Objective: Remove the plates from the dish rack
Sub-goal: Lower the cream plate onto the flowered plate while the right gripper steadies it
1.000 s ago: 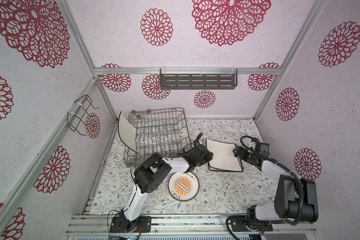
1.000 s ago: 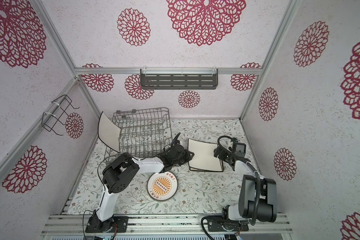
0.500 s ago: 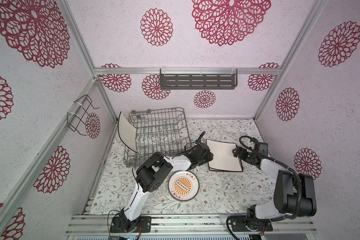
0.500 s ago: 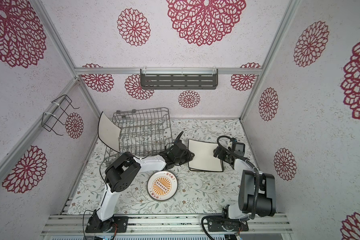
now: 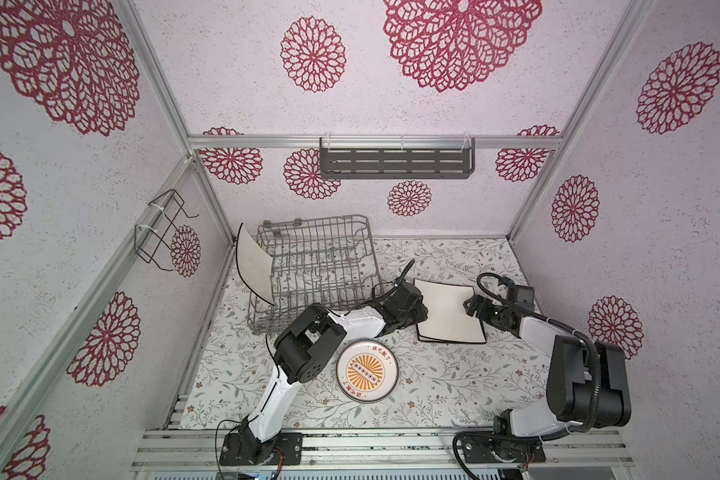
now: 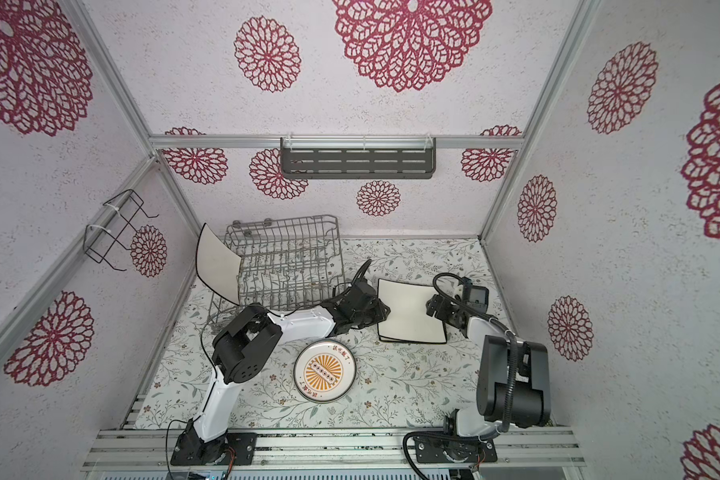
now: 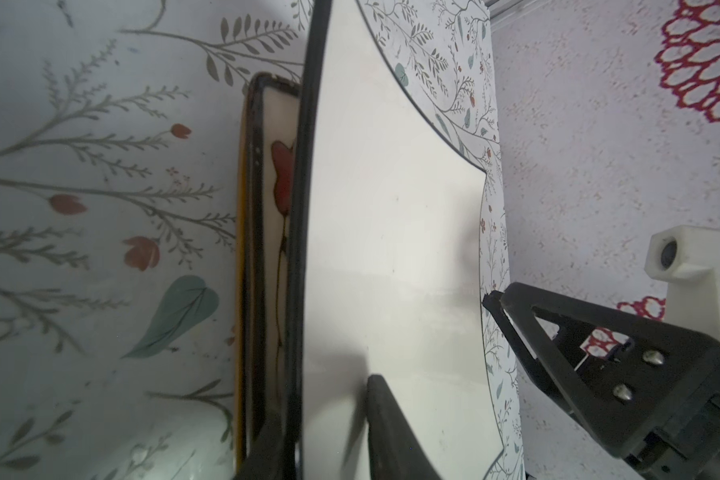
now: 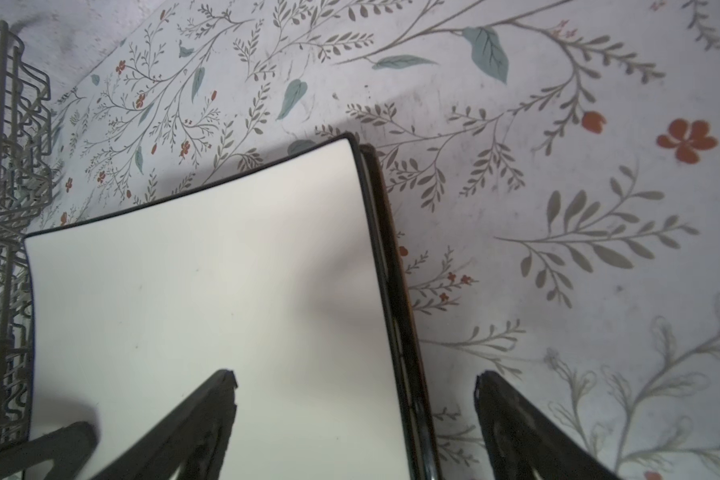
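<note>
Right of the dish rack (image 5: pixel 316 249), on the table (image 5: pixel 454 374), the stacked plates (image 5: pixel 447 316) hid all but slivers of the lower ones. Left claw (image 5: pixel 420 311) sat narrowly astride the top rim, grip unclear; right claw (image 5: pixel 469 308) wide.

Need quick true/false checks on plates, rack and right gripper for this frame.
1. The sunburst plate lies flat on the table. True.
2. No plate stands at the rack. False: a white square plate stands tilted at the dish rack's left end.
3. The right gripper is shut. False: the right gripper is open, astride the top white plate's edge.
4. A flowered plate lies under that top white plate. True.
</note>
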Motion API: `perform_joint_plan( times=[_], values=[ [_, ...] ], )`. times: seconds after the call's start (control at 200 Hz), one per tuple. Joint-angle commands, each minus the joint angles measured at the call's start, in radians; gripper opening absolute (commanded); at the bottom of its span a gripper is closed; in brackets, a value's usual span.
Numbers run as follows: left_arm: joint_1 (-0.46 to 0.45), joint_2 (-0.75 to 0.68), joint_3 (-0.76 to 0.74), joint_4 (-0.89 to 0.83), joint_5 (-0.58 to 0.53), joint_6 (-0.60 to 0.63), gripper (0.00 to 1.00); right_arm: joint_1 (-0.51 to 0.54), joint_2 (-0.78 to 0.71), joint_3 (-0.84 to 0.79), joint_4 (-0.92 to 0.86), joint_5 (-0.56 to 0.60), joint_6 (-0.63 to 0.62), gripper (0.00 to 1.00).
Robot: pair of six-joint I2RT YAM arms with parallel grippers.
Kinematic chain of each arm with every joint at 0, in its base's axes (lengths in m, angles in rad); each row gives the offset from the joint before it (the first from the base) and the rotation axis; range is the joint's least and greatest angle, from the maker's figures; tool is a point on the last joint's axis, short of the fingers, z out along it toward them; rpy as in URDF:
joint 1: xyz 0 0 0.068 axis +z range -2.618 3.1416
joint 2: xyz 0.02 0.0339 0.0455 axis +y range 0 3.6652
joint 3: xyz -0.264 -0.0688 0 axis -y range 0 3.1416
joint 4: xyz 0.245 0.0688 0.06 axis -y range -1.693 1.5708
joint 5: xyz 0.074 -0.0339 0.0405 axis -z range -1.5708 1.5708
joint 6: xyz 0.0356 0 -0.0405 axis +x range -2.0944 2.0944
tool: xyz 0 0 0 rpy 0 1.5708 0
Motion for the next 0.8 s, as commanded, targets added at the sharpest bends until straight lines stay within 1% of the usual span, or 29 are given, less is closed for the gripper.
perform_joint_plan(
  times=[0.0,0.2,0.46,0.65,0.796],
  values=[
    [-0.002,0.018,0.032,-0.015,0.002,0.042,0.29,-0.003,0.011,0.035,0.021,-0.015,-0.018,0.93],
    [-0.001,0.016,0.034,-0.032,0.001,0.059,0.35,-0.003,0.023,0.033,0.027,-0.026,-0.016,0.93],
    [-0.001,0.012,0.036,-0.06,-0.004,0.069,0.41,-0.003,0.029,0.035,0.03,-0.033,-0.017,0.93],
    [-0.001,-0.001,0.039,-0.081,-0.014,0.083,0.41,-0.004,0.03,0.035,0.036,-0.035,-0.018,0.93],
    [0.0,-0.008,0.041,-0.09,-0.015,0.088,0.39,-0.004,0.032,0.035,0.041,-0.039,-0.015,0.93]
  ],
)
